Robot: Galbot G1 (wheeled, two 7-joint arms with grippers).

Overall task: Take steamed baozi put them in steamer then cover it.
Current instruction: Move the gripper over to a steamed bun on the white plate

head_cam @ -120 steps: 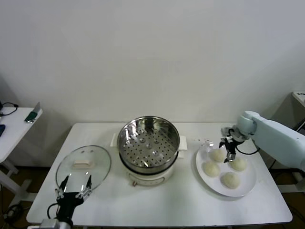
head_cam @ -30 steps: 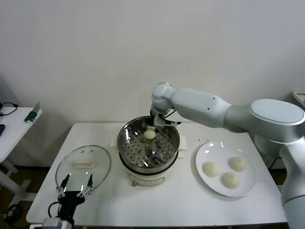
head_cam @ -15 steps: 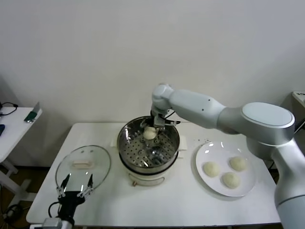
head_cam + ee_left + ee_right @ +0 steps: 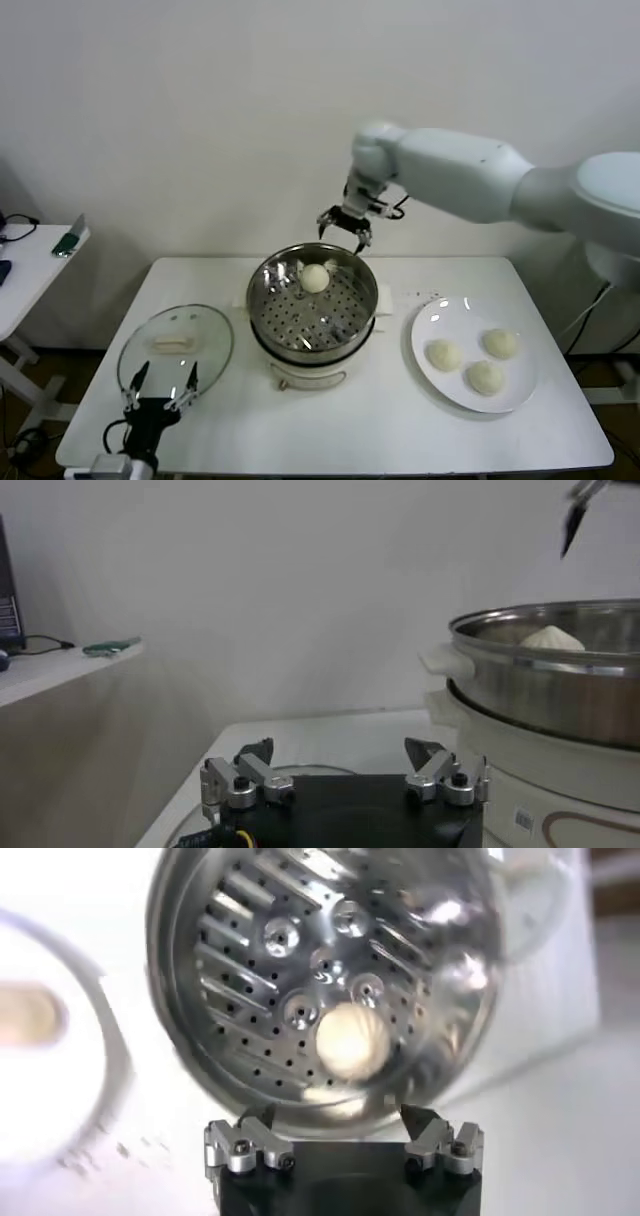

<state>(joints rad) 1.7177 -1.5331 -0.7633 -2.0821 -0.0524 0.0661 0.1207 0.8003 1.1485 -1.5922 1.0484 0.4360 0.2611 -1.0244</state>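
Observation:
One baozi (image 4: 315,278) lies on the perforated tray at the back of the steamer (image 4: 312,300); it also shows in the right wrist view (image 4: 350,1040) and the left wrist view (image 4: 550,637). Three baozi (image 4: 484,377) lie on the white plate (image 4: 435,320) at the right. My right gripper (image 4: 345,229) is open and empty, raised above the steamer's back rim. The glass cover (image 4: 175,348) lies flat on the table at the left. My left gripper (image 4: 157,386) is open and empty at the cover's near edge.
A white side table (image 4: 30,262) with small items stands at the far left. The white wall rises right behind the table. Bare tabletop (image 4: 330,420) lies in front of the steamer and the plate.
My right gripper has let go of the baozi in the steamer and risen up and to the right, away from the tray. The left arm has not moved.

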